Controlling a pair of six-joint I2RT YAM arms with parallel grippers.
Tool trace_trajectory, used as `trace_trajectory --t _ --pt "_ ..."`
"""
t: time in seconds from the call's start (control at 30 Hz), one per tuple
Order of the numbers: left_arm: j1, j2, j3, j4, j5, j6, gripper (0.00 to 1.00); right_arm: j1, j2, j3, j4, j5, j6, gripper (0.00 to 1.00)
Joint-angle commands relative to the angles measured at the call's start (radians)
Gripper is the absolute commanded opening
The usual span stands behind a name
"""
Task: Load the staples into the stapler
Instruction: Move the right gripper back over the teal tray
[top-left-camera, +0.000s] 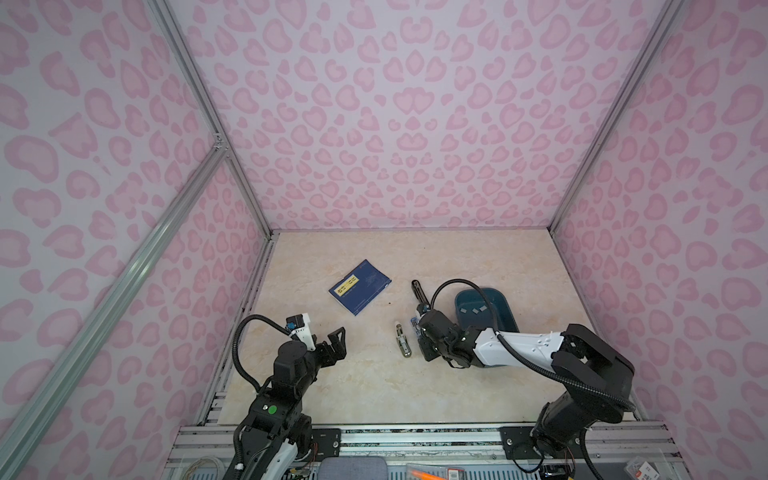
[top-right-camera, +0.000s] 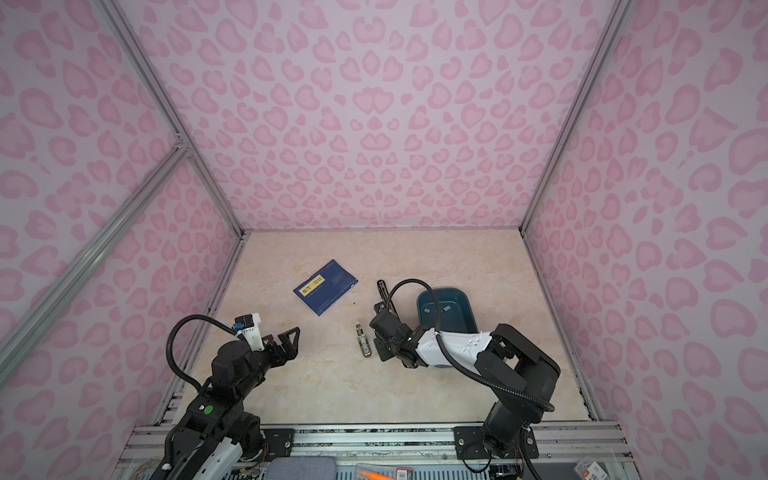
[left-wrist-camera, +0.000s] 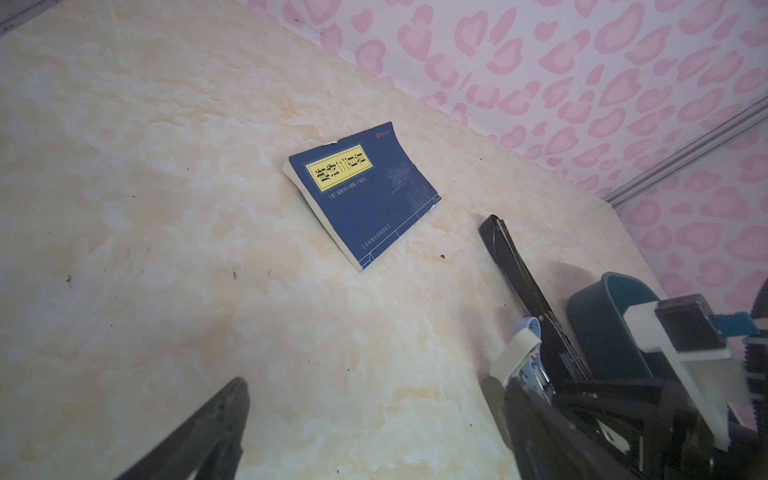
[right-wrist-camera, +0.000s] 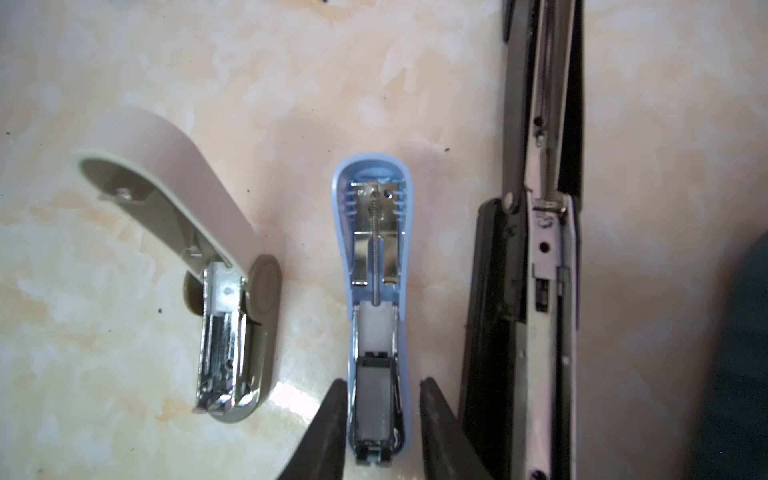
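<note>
1. Fingers on the right arm first: the right fingers (right-wrist-camera: 324, 436) stand partly open, one on each side of one end of the blue stapler (right-wrist-camera: 376, 249). The stapler lies opened out on the bench (top-left-camera: 415, 257).
2. They clamp nothing. A clear gap shows between one finger and the stapler's side; the right wrist view does not show whether the other finger touches the blue shell.
3. The staples (right-wrist-camera: 372, 399) lie as a grey strip in the metal channel of the blue stapler, between the two fingers. Neither finger has hold of the strip.
4. The left fingers (left-wrist-camera: 208, 428) are spread wide and empty over bare bench on the left, well apart from every stapler.
5. A teal tub (top-left-camera: 494, 299) stands on the bench just beside the right arm, which hides its near part in both top views.
6. Three more small grey strips of staples (top-left-camera: 473, 310) lie flat on the tub's floor in a top view, each apart from the others.
7. A long black stapler (right-wrist-camera: 548, 249), opened out, lies between the blue stapler and the tub.
8. An olive stapler (right-wrist-camera: 232, 324) lies on the other side of the blue one, with its beige lid swung back and its chrome channel bare to the camera.
9. A blue book (top-left-camera: 360, 286) lies flat farther back, well apart from the staplers.
</note>
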Motion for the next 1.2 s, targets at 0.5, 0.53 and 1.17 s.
trace_trajectory --t 0.5,0.53,1.17 --pt "0.0 0.059 0.013 0.041 -0.026 0.026 0.97 -0.287 -0.321 0.007 -0.151 0.234 -0.013 0.35" --pt "-0.001 0.065 0.015 0.044 -0.025 0.03 0.97 -0.334 -0.329 -0.006 -0.14 0.233 -0.008 0.35" --pt "-0.001 0.135 0.034 0.054 -0.044 0.031 0.97 -0.569 0.069 0.164 -0.136 -0.051 -0.133 0.33"
